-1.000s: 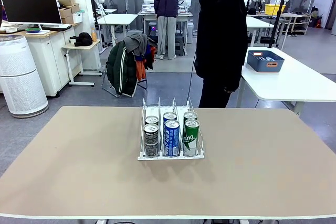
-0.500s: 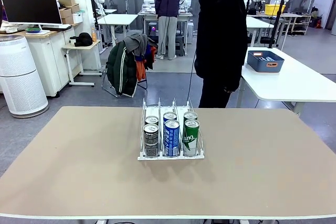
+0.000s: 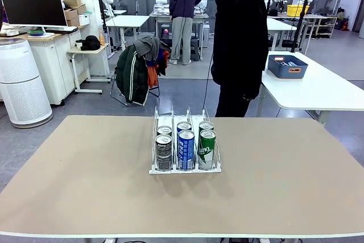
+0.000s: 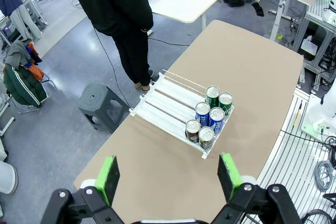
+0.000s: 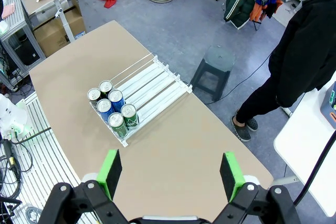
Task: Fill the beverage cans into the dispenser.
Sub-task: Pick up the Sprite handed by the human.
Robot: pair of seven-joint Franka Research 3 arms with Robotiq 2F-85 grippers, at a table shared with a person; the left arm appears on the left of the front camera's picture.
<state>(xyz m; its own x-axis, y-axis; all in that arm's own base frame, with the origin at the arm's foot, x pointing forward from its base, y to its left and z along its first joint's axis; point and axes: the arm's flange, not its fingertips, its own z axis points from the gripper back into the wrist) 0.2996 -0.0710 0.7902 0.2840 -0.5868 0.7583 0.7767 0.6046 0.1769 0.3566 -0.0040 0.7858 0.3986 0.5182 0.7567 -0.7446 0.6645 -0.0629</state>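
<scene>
The left gripper hangs high over the table, its green pads wide apart with nothing between them and touching nothing. The right gripper is the same: fingers spread wide, empty, high above the table's other side. In the front view one green pad of each pokes in at a top corner.

Well below both, the dispenser sits flat at mid-table, its long side running from the robot toward the person. It is a low white tray with three lanes split by thin wire rails. Six cans stand upright in it, two per lane, one behind the other, all packed at the end nearest the robot. From the front the left lane has black cans, the middle blue cans with white lettering, and the right green cans. All have silver tops. The far stretch of each lane is bare.

The table is a plain beige top with nothing else on it. A person in black stands just past its far edge, behind the dispenser, with a grey stool on the floor close by.

Beyond is a workshop with a grey floor. At left stand a white air purifier and a monitor on a counter. A chair is draped with jackets. At right a white table carries a blue tub. Another person stands farther back, facing away.
</scene>
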